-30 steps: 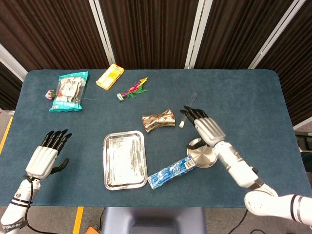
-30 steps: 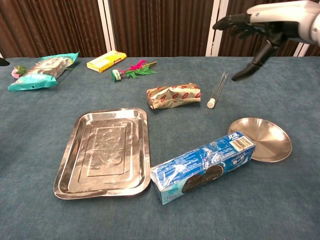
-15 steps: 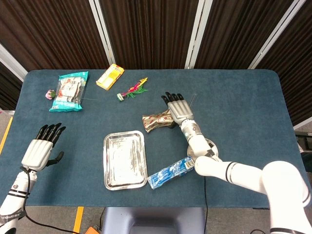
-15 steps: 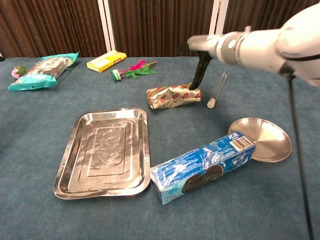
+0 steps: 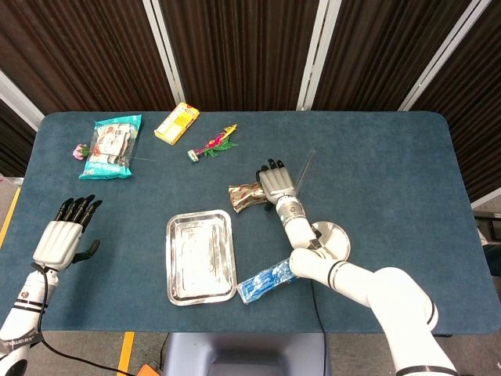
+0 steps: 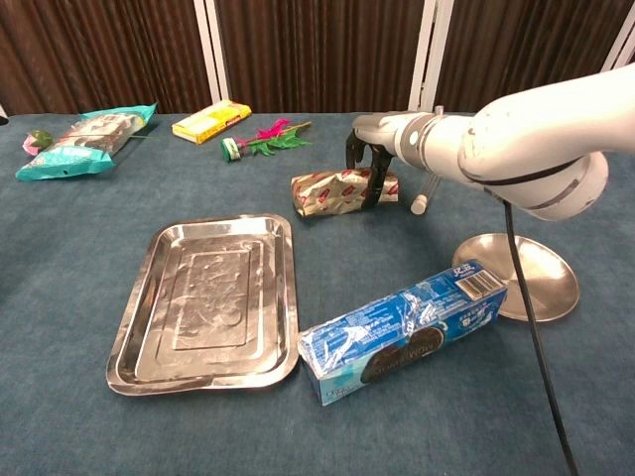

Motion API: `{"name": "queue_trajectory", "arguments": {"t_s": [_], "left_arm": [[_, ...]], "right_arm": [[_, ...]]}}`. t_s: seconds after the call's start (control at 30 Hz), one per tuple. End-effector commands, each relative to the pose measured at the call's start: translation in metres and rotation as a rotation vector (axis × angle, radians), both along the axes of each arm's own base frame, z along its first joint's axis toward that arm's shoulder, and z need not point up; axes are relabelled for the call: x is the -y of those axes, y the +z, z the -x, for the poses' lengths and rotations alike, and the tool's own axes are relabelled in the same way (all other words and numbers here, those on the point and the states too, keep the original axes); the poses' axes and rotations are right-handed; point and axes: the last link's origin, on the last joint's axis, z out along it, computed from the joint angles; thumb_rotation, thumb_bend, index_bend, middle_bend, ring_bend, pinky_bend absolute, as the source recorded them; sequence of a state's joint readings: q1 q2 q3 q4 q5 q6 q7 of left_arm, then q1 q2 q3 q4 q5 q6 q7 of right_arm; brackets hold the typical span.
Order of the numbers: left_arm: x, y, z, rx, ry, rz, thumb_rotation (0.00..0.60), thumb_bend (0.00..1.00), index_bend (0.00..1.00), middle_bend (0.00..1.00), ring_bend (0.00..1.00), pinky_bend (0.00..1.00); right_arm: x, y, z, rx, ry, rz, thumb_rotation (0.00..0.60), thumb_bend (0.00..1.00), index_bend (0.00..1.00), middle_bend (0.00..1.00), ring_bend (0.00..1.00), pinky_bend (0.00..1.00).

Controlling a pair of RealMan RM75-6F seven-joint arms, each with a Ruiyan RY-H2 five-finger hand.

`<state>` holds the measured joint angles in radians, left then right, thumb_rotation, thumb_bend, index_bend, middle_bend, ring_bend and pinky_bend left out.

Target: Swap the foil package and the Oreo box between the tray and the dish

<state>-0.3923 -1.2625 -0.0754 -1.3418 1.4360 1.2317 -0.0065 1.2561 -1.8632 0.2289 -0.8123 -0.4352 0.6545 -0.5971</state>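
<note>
The foil package lies on the table just beyond the empty steel tray. My right hand is down on its right end, thumb in front and fingers behind, gripping it. The blue Oreo box lies on the table between the tray and the round steel dish, its right end against the dish's rim. At the table's left edge my left hand hovers open and holds nothing; the chest view does not show it.
A glass test tube lies just right of the foil package. At the back left are a teal snack bag, a yellow box and a small artificial flower.
My right hand swung left from over the dish, came down on the foil package's right end and closed on it. The left hand drifted slightly back and left.
</note>
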Motion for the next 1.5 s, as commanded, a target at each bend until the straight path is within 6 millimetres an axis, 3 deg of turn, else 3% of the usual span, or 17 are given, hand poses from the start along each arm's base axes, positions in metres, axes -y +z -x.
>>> {"name": "queue_trajectory", "arguments": {"t_s": [0.03,0.17,0.33,0.47,0.67,0.8,0.93,1.07,1.27,1.5], "left_arm": [[0.000,0.000,0.001,0.001,0.006,-0.001,0.600,0.37,0.00,0.00,0.00,0.00],[0.000,0.001,0.002,0.001,0.009,0.002,0.600,0.37,0.00,0.00,0.00,0.00],[0.003,0.004,0.001,0.004,0.003,-0.006,0.600,0.37,0.00,0.00,0.00,0.00],[0.008,0.007,0.000,0.007,-0.003,-0.015,0.600,0.37,0.00,0.00,0.00,0.00],[0.016,0.011,-0.004,0.011,-0.013,-0.028,0.600,0.37,0.00,0.00,0.00,0.00],[0.022,0.011,-0.014,0.002,-0.046,-0.022,0.600,0.37,0.00,0.00,0.00,0.00],[0.030,0.008,-0.027,-0.006,-0.089,0.000,0.600,0.37,0.00,0.00,0.00,0.00],[0.035,-0.001,-0.037,-0.003,-0.120,0.030,0.600,0.37,0.00,0.00,0.00,0.00],[0.038,-0.012,-0.045,-0.009,-0.141,0.074,0.600,0.37,0.00,0.00,0.00,0.00],[0.041,-0.016,-0.048,-0.016,-0.144,0.083,0.600,0.37,0.00,0.00,0.00,0.00]], "right_arm": [[-0.001,-0.014,-0.005,-0.017,0.020,0.009,0.600,0.28,0.58,0.42,0.27,0.38],[-0.002,-0.019,-0.003,-0.030,0.037,0.021,0.600,0.31,0.67,0.49,0.35,0.48],[-0.002,-0.017,0.000,-0.029,0.045,0.038,0.600,0.35,0.81,0.63,0.54,0.72],[-0.004,-0.008,0.001,-0.015,0.064,0.050,0.600,0.38,0.86,0.67,0.59,0.77],[-0.015,0.026,0.002,0.029,0.109,0.071,0.600,0.40,0.86,0.68,0.60,0.82],[-0.035,0.059,0.010,0.045,0.150,0.071,0.600,0.40,0.86,0.68,0.60,0.82],[-0.067,0.098,0.037,0.047,0.153,0.068,0.600,0.40,0.86,0.68,0.60,0.82],[-0.098,0.123,0.073,0.095,0.076,0.059,0.600,0.40,0.86,0.68,0.60,0.82],[-0.128,0.133,0.129,0.138,-0.045,0.017,0.600,0.40,0.86,0.68,0.60,0.82],[-0.132,0.129,0.155,0.117,-0.069,-0.007,0.600,0.40,0.81,0.68,0.60,0.82]]}}
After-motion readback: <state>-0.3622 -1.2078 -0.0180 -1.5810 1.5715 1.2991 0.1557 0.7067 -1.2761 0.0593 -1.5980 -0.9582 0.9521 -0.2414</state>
